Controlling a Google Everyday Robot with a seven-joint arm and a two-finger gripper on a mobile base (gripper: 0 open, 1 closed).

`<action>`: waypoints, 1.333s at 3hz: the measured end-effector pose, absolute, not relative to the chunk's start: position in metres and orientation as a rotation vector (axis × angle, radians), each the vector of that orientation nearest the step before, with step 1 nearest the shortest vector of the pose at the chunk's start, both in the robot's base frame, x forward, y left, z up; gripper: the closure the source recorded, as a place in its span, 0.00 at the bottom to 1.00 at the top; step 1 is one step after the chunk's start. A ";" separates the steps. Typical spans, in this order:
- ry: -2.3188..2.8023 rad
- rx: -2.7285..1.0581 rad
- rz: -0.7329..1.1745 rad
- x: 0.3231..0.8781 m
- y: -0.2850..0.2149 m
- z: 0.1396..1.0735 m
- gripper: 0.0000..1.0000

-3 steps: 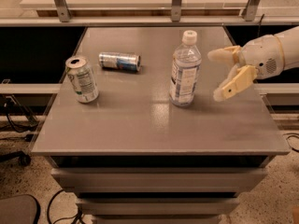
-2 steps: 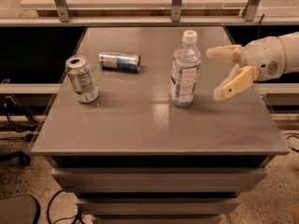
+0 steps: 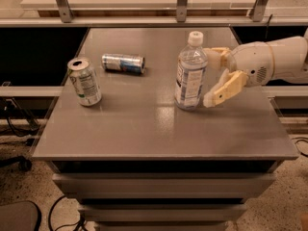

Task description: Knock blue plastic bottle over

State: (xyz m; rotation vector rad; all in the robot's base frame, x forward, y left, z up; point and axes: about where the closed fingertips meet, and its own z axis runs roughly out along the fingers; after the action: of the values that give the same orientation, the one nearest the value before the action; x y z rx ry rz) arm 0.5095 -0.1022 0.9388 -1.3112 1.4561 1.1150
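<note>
The blue plastic bottle [image 3: 191, 73] stands upright near the middle of the grey table [image 3: 159, 129]. It is clear, with a white cap and a blue-and-white label. My gripper [image 3: 208, 77] comes in from the right at bottle height. It is open, with one cream finger [image 3: 215, 56] by the bottle's shoulder and the other finger [image 3: 222, 90] by its lower half. The fingertips are right at the bottle's right side; touch cannot be told.
A green-white soda can [image 3: 84, 81] stands upright at the table's left. A slim silver-blue can [image 3: 123, 63] lies on its side behind it. A shelf with metal posts [image 3: 182, 1] runs along the back. Drawers sit below the tabletop.
My gripper has moved left toward the bottle and now reaches its right side. The bottle and both cans have not moved.
</note>
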 end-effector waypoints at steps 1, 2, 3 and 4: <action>1.428 -1.337 1.183 0.505 -0.075 0.930 0.17; 1.400 -1.357 1.222 0.504 -0.059 0.926 0.41; 1.389 -1.369 1.244 0.505 -0.051 0.923 0.64; 1.395 -1.391 1.231 0.509 -0.048 0.922 0.88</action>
State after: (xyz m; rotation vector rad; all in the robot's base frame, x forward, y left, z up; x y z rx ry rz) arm 0.5091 -0.0481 0.9222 -1.3911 1.3948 1.2313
